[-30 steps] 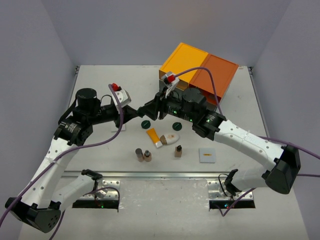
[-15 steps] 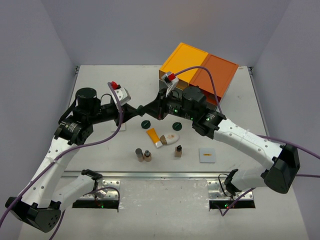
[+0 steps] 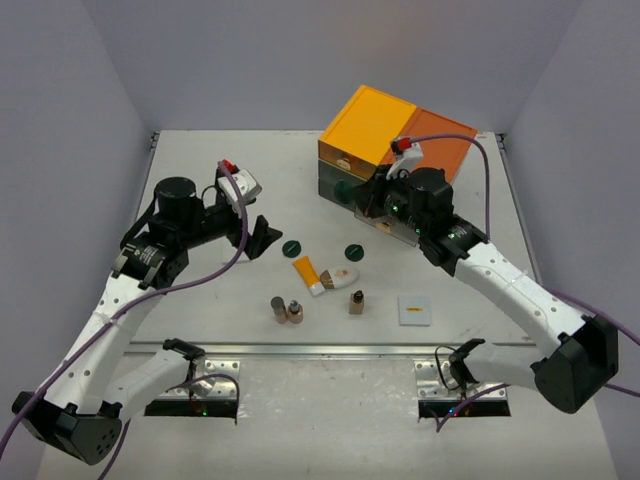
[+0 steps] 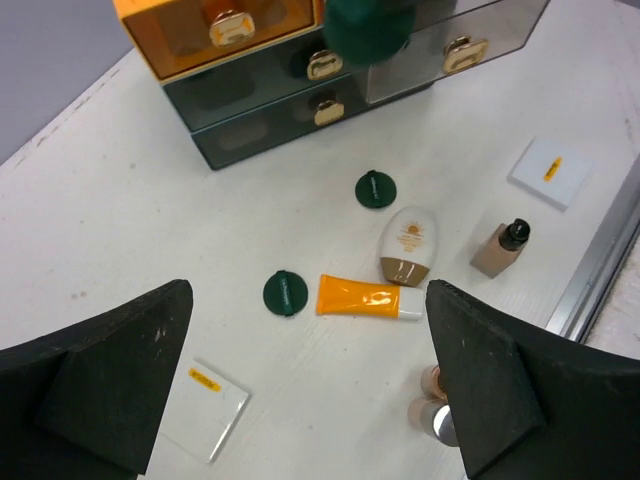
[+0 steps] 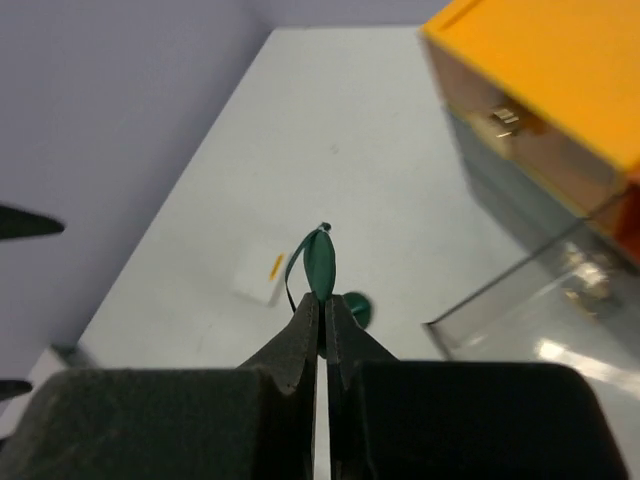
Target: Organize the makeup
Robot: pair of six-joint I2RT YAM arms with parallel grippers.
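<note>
One green disc [image 5: 320, 265] is pinched between the right fingers [image 5: 292, 350], beside a pulled-out drawer [image 5: 520, 290]; left fingers [image 4: 100, 380] are spread. Release inside seems needed.

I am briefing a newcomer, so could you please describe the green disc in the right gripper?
Start at the orange-topped drawer chest. Just before its drawers, the right gripper pinches a dark green disc edge-on. It alone is off the table; the other two discs lie flat near the orange tube.
</note>
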